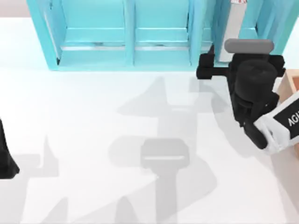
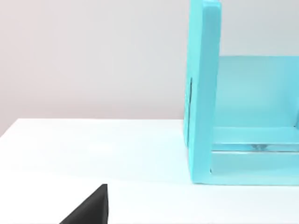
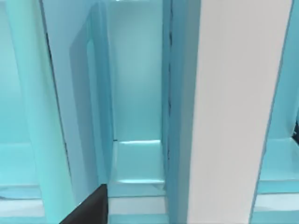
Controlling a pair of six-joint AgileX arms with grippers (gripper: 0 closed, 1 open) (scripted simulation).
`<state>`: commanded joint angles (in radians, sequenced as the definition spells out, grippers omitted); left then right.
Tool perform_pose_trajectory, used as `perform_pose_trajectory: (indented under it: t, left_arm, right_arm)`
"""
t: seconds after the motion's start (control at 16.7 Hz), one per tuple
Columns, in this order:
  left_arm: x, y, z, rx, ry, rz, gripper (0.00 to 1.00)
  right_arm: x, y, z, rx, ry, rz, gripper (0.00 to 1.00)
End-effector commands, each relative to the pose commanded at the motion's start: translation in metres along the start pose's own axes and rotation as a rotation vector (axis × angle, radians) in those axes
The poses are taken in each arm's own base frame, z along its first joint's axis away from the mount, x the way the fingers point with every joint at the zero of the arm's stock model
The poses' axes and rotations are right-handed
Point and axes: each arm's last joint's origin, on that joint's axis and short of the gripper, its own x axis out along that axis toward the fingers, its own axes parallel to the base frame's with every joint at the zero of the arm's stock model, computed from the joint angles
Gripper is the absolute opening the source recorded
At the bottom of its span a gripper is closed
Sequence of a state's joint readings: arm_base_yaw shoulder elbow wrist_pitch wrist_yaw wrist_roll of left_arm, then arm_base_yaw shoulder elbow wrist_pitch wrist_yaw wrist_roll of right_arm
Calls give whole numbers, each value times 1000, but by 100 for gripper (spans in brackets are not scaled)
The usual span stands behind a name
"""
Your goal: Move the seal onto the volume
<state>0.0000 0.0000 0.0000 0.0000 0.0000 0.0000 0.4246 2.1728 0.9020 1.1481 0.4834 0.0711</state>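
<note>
Shelf unit (image 1: 135, 37), big, turquoise, compartmented: along table's far edge. Book (image 3: 233, 112), upright, teal cover with white-grey page edges: in right-hand compartment. Right gripper (image 1: 205, 67) black, before it (jaw state: cannot tell). Left arm (image 1: 5, 154): parked at left edge.

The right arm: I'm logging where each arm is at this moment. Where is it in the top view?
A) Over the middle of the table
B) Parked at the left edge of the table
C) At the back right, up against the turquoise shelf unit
C: in the top view the right arm sits at the table's back right, its front end meeting the turquoise shelf unit.
</note>
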Motion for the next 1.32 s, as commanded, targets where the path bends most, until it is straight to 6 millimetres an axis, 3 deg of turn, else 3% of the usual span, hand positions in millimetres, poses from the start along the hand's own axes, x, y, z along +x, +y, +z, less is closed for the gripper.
perform_pose_trajectory:
  t: [0.48, 0.84, 1.32]
  left_arm:
    - [0, 0, 0, 0, 0, 0, 100]
    - [0, 0, 0, 0, 0, 0, 100]
    - [0, 0, 0, 0, 0, 0, 100]
  right_arm:
    - [77, 1, 1, 0, -3, 1, 100]
    - [84, -1, 1, 0, -1, 0, 100]
    - [84, -1, 1, 0, -1, 0, 40]
